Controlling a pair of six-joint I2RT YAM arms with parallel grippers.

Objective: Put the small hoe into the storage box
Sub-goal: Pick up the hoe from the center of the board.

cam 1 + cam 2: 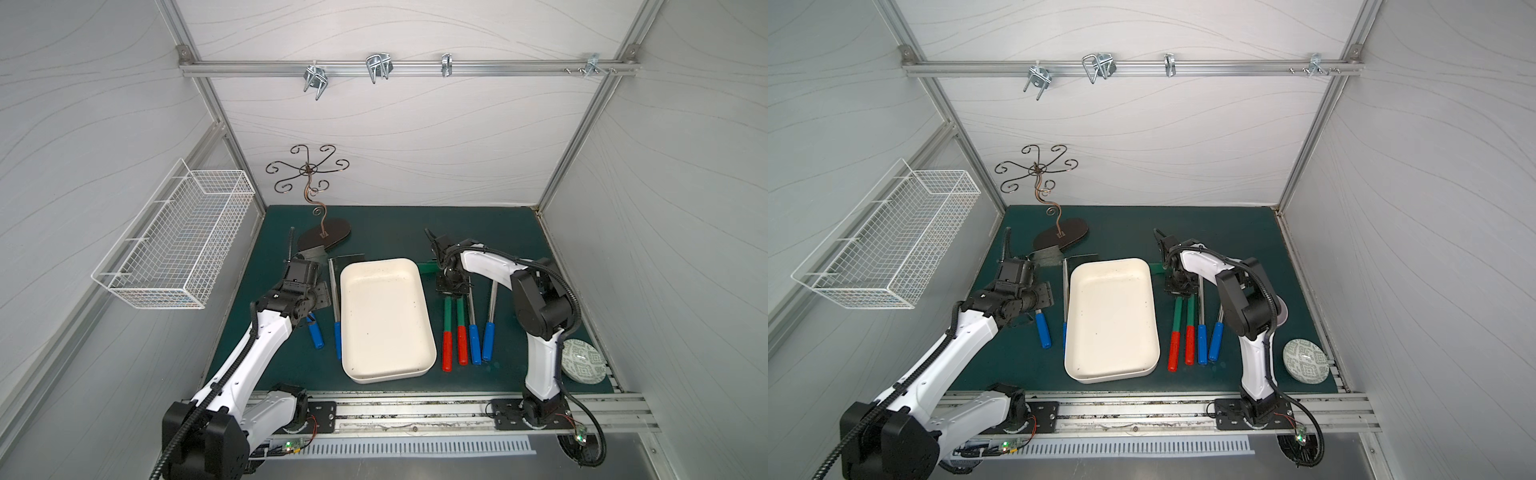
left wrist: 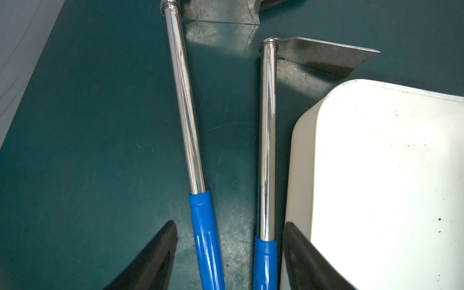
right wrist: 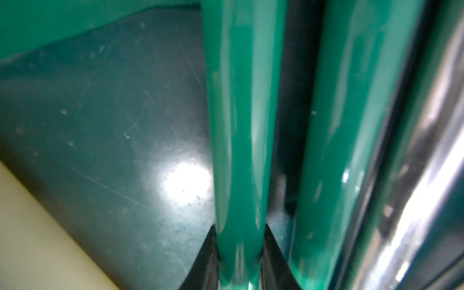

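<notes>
Right wrist view gives you the plainest fact: the right claw (image 3: 239,233) is clamped on the green shaft of the small hoe (image 3: 241,125), with both black fingertips (image 3: 207,258) pressed against its sides. Just past one finger lies a second green hoe (image 3: 351,125), parallel and close. Beyond that is a chrome shaft (image 3: 426,163), too blurred for you to read more. On the claw's other side, across a strip of dark green mat (image 3: 100,113), you see the cream edge of the storage box (image 3: 25,238).

In both top views the box sits just left of the right claw. The small hoe lies outside it, along its long wall, with the red grip (image 1: 447,351) pointing back toward the arm bases. You cannot tell whether the hoe is off the mat.

The left claw (image 2: 231,226) stands open above two blue-handled hoes (image 2: 185,113) — in its wrist view both shafts run between the fingers, neither touched — and the box is just to its right.
</notes>
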